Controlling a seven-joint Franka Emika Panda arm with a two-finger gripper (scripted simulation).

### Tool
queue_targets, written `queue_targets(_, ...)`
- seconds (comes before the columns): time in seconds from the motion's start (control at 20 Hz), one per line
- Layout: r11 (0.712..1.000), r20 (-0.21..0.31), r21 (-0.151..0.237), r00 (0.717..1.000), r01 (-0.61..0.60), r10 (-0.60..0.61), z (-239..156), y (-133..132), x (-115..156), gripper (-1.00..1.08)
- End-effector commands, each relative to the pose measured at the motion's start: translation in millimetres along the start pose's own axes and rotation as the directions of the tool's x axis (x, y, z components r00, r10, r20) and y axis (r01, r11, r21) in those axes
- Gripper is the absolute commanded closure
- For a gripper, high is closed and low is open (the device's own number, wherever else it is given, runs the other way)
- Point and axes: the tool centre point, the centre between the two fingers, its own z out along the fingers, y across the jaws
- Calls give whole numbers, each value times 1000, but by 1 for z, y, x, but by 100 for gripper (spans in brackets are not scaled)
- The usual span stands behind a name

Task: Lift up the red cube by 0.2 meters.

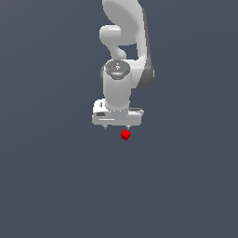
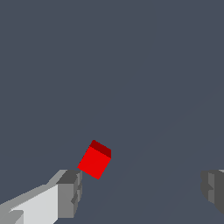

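Note:
The red cube [image 1: 125, 135] is tiny and bright red and lies on the plain dark grey floor. In the exterior view it sits just below the white gripper [image 1: 117, 125], toward the exterior view's right. The wrist view shows the red cube [image 2: 95, 159] turned at an angle, close beside one grey fingertip [image 2: 70, 192] and far from the other fingertip [image 2: 214, 190]. The gripper [image 2: 142, 188] is open wide, with nothing between its fingers. The cube looks apart from both fingers.
The dark grey floor [image 1: 51, 176] stretches flat on all sides with no other objects on it. The white arm [image 1: 123, 42] rises behind and above the gripper in the exterior view.

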Motion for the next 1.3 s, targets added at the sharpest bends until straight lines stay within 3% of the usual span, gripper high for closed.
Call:
queue_targets(0.0, 1000, 0, 0, 1000, 0, 0, 0, 0, 0, -92)
queue_targets(0.35, 999, -1, 2, 999, -33, 33, 8, -2, -3, -92)
queue_targets(0.75, 989, -4, 7, 989, -150, 150, 37, -11, -14, -92)
queue_targets(1.25, 926, -8, 19, 926, -377, 377, 95, -32, -30, -92)
